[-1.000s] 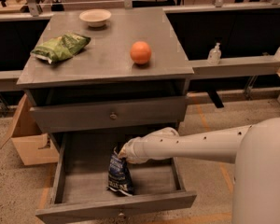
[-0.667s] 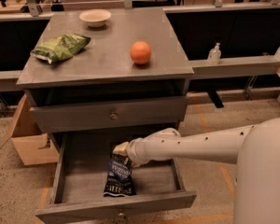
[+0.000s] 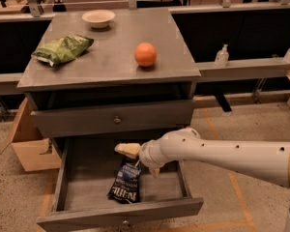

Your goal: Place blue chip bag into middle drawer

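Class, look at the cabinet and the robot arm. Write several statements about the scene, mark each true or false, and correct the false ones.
1. The blue chip bag lies inside the open middle drawer. True.
2. The orange sits in the bowl. False: it rests on the cabinet top, apart from the bowl.
3. The gripper is over the open drawer, just above the blue bag's upper end. True.
4. The green chip bag is in the drawer too. False: it lies on the cabinet top.
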You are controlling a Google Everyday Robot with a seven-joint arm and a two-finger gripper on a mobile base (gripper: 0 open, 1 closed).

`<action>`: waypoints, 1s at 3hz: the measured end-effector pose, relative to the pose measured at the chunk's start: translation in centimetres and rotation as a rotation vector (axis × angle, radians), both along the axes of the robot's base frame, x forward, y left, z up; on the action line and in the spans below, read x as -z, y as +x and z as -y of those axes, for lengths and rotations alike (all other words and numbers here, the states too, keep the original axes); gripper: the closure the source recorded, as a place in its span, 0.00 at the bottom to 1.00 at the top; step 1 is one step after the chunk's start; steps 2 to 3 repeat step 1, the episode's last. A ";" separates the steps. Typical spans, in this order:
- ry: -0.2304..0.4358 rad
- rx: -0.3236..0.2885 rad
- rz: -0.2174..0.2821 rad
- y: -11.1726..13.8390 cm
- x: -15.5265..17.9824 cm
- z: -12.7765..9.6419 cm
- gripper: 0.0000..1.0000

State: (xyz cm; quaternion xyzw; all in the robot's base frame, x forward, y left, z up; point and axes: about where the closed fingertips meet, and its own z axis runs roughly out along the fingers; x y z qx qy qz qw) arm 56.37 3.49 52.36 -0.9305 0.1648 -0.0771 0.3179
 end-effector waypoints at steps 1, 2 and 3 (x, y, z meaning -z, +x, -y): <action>0.001 -0.001 0.004 0.1 0.1 -0.1 0.00; 0.001 -0.001 0.004 0.1 0.1 -0.1 0.00; 0.001 -0.001 0.004 0.1 0.1 -0.1 0.00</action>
